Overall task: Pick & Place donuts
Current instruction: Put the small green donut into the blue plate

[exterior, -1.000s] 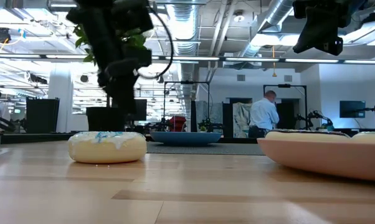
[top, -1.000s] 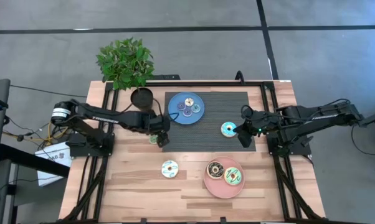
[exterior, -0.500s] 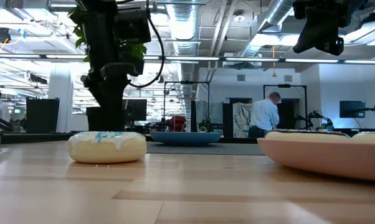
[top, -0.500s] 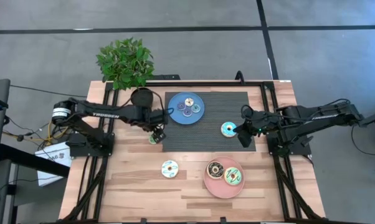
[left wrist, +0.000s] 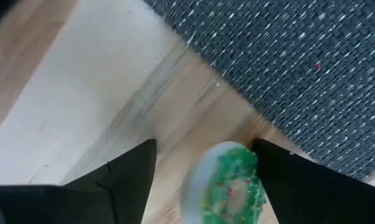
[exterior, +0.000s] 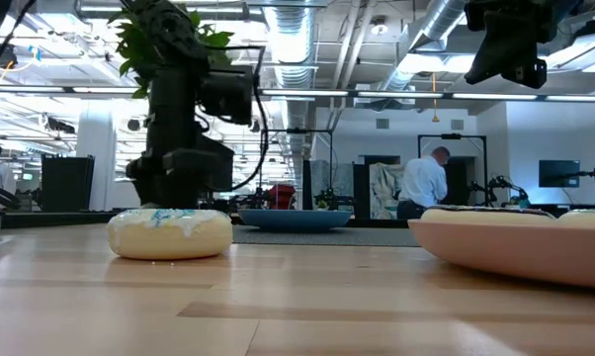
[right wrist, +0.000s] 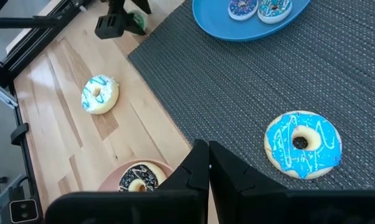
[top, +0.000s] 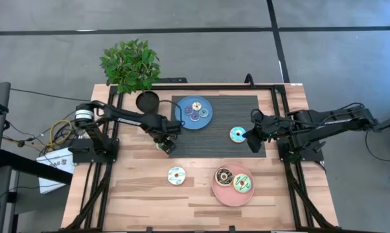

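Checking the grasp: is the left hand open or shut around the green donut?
Open. In the left wrist view the left hand has its fingers spread either side of the green donut, with gaps visible.

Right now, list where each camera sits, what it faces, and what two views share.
High: overhead, straight down; both arms, blue plate.
Low: tabletop height, facing the room; cream donut near, left arm behind it.
Left wrist: down past its open fingers at the green donut by the mat.
Right wrist: past its shut fingers at the light blue donut.
Shared: cream donut, in high, low, right wrist.
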Robot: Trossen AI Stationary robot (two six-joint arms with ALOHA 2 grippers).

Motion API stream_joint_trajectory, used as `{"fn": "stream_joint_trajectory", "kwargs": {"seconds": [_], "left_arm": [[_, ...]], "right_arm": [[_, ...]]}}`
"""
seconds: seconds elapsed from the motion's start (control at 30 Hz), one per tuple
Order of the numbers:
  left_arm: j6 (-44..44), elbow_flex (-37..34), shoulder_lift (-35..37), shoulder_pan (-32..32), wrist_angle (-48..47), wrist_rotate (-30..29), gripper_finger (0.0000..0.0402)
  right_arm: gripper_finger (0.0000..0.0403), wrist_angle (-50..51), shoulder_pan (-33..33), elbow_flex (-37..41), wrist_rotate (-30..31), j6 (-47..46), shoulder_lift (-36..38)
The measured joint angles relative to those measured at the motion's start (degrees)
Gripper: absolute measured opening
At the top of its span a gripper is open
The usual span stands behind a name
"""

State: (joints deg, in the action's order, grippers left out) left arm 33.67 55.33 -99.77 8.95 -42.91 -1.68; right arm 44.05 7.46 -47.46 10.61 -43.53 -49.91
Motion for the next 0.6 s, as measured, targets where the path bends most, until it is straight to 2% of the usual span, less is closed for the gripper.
{"fn": "stream_joint_trajectory", "kwargs": {"seconds": [0.13,0.6], "left_arm": [[0.07,0.36,-2.65,-0.10,0.03,2.29,0.0264],[-0.15,2.84,0.44,-0.33,-3.87,-0.35,0.0264]], "right_arm": [[0.0001,-0.02,0.00,0.00,-0.02,-0.08,-0.02],[0.0001,-0.39,0.01,0.00,-0.02,-0.12,-0.02]]}}
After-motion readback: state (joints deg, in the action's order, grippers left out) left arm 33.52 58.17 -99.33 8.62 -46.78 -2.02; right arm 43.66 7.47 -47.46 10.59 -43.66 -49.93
